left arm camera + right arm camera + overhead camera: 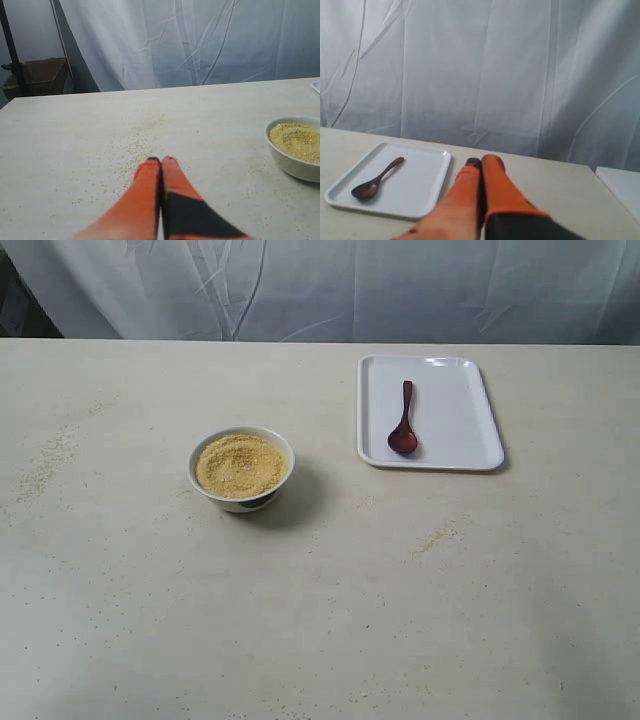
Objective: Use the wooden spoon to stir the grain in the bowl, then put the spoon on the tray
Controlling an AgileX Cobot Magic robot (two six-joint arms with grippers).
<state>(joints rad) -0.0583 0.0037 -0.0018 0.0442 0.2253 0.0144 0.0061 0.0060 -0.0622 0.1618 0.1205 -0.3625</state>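
left end effector [161,160]: orange fingers pressed together, no gap, nothing held; well above the table [320,620], off the bowl's side, clear of it
right end effector [481,161]: fingers also pressed together, holding nothing; held well above the table, away from the tray
exterior view: neither arm in shot
bowl [241,430]: upright on the table, left of centre, well apart from the tray
grain [241,464]: fills the bowl nearly to the rim, surface slightly mounded
spoon [404,425]: lying flat on the tray, left half; scoop toward the camera, handle pointing at the backdrop; nothing touching it
tray [455,410]: flat on the table, right of centre toward the far edge; carries only the spoon
loose grain [45,465]: scattered patch far left on the table; smaller patch [435,538] in front of the tray; more specks ahead of the left fingers
backdrop [320,285]: white wrinkled cloth behind the table
box [42,75]: brown, open-topped, past the table's far corner in the left wrist view
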